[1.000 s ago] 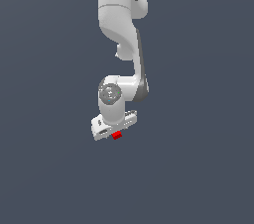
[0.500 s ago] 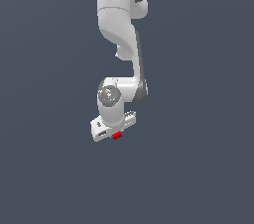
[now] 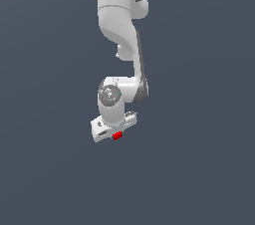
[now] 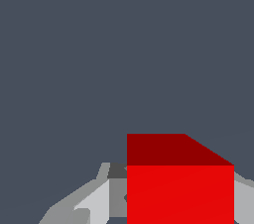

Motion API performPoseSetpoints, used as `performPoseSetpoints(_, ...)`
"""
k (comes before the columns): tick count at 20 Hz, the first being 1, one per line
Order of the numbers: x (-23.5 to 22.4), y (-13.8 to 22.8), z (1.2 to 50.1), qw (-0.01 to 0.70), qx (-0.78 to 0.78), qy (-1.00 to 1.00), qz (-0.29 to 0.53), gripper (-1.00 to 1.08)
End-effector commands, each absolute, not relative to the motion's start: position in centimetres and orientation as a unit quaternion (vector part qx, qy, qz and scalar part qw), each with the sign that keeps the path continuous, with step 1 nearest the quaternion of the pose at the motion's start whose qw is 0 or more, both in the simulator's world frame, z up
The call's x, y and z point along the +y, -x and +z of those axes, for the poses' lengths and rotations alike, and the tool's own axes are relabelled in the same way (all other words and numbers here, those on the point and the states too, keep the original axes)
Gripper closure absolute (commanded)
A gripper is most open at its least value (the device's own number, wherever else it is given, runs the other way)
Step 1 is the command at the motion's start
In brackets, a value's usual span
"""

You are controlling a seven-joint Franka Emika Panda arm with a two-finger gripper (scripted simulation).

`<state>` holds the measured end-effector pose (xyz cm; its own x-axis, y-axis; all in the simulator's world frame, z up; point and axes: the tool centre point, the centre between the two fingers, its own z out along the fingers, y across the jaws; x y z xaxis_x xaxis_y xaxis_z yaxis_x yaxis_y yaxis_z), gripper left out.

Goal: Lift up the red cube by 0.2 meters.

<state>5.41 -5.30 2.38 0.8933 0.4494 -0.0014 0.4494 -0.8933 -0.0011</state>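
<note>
Holding: my claw (image 3: 116, 136) is closed onto the red cube (image 3: 117, 136), which sits between the fingers (image 4: 101, 197) right under the wrist; I cannot see either pad's contact face.
Where the cube is: no tabletop edge or corner shows in either view, only flat grey, so I cannot place it that way; it hangs at the claw's tip, below the bent arm (image 3: 124, 30).
Height: I judge the cube is off the surface, but nothing lets me read how far along the lift is.
Risk, slip: in the wrist view the cube looks off-centre between the fingers; a shallow or lopsided grip could let it twist out on a jerky rise.
Risk, stopping short: with no reference I could misjudge the height.
Count: one cube, one claw, one arm.
</note>
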Motion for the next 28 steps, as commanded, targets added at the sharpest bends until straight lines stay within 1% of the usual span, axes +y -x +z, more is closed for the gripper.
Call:
performPoseSetpoints(1,-5.3,-5.5,3.1,0.000,-0.231,0.973,0.000,1.08)
performPoseSetpoints(8,-5.3,-5.3,7.5,0.000,-0.231,0.973,0.000,1.08)
performPoseSetpoints(20,-5.2,-5.3,19.3,0.000,-0.231,0.973,0.000,1.08)
performPoseSetpoints(24,-5.2,-5.3,21.7,0.000,-0.231,0.973,0.000,1.08)
performPoseSetpoints(28,-5.2,-5.4,23.0,0.000,-0.231,0.973,0.000,1.08)
